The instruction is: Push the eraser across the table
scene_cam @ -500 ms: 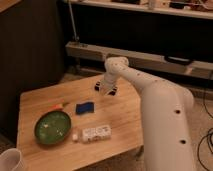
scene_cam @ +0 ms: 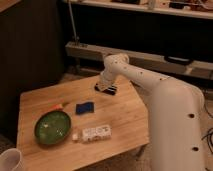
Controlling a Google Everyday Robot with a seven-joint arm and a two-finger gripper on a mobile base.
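Reaching in from the right of the scene, the robot's white arm (scene_cam: 150, 82) is being held low over the far part of the table (scene_cam: 125, 120), whose light wooden plank top is being viewed from above and at an angle. The gripper (scene_cam: 106, 86) is being carried at the arm's end, pointing downwards, right at the far edge of the tabletop and a little right of its middle. It is being positioned directly over the eraser (scene_cam: 112, 90), a black bar with pale markings that is lying on the wood along that far edge. Whether the two are touching is not being shown clearly. Whether the gripper is open, closed or gripping anything cannot be told, since its tip is being lost against the dark bar beneath it.

A flat blue rectangular pad (scene_cam: 85, 107) is lying nearer and to the left of the eraser, apart from it, around the middle of the table. Just left of the pad, a small orange object (scene_cam: 57, 106) is resting on the wood; what it is cannot be told. A round green dish (scene_cam: 52, 127) is sitting on the near left part of the top, and a white bottle is lying just right of it. A white cup (scene_cam: 10, 160) is being cut off by the near left corner of the view.
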